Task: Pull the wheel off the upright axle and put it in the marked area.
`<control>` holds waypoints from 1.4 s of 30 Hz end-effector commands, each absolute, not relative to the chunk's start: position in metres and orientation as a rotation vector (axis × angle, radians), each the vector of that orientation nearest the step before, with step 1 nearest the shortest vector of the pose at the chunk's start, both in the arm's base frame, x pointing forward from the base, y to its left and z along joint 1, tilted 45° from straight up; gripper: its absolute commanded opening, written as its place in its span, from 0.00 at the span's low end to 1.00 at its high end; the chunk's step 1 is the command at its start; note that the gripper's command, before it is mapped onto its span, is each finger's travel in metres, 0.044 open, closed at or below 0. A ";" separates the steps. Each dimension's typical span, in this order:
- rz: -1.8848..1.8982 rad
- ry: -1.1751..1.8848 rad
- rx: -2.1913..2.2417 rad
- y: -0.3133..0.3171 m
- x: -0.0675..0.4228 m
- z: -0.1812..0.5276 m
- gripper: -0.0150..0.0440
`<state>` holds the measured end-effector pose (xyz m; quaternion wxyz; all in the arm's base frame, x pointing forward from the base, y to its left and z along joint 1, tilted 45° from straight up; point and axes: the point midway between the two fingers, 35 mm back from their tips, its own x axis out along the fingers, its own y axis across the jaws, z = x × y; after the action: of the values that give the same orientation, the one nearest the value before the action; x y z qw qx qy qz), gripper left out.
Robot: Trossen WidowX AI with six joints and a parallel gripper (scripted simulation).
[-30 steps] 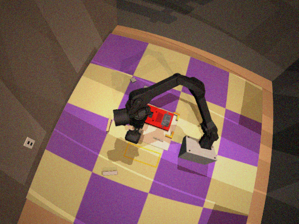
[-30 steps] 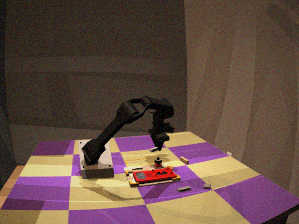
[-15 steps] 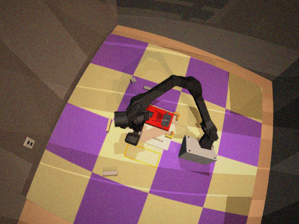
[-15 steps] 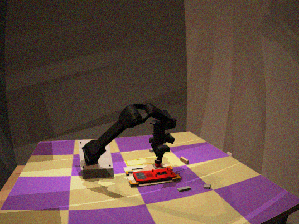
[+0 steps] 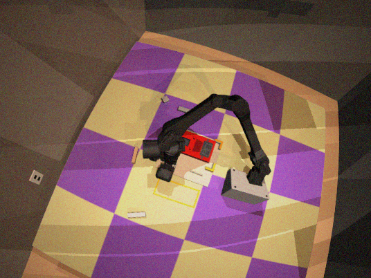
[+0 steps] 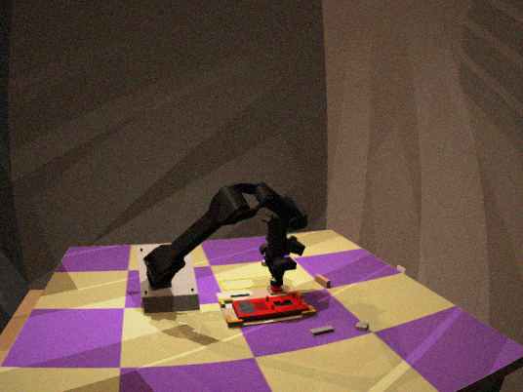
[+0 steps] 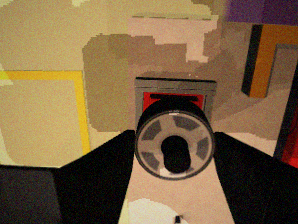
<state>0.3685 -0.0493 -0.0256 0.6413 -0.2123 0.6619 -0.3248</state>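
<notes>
The grey spoked wheel [image 7: 192, 125] sits on the upright axle over a grey and red mount [image 7: 175, 84], on the pale board [image 7: 170, 40]. My gripper [image 7: 173, 139] [image 5: 164, 173] [image 6: 276, 281] is down around the wheel, with a black finger against each side of its rim. In the top and exterior views the gripper hides the wheel. The marked area is a yellow outline [image 5: 197, 198] [image 6: 244, 278] [image 7: 45, 75] on the table just beside the board, to the left in the wrist view.
A red plate [image 5: 198, 146] [image 6: 268, 306] lies on the board beside the axle. The arm's grey base block [image 5: 242, 188] [image 6: 185, 288] stands close by. Small loose blocks [image 5: 136, 214] [image 5: 134, 155] [image 5: 165, 99] [image 6: 322, 330] lie scattered on the checkered table.
</notes>
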 end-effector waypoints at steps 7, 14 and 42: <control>-0.741 1.509 -0.483 -0.049 0.369 -0.025 0.32; -0.741 1.509 -0.483 -0.047 0.369 -0.024 0.25; -0.740 1.510 -0.484 -0.041 0.370 -0.017 0.25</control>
<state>0.3697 -0.0470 -0.0210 0.6395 -0.2095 0.6630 -0.3281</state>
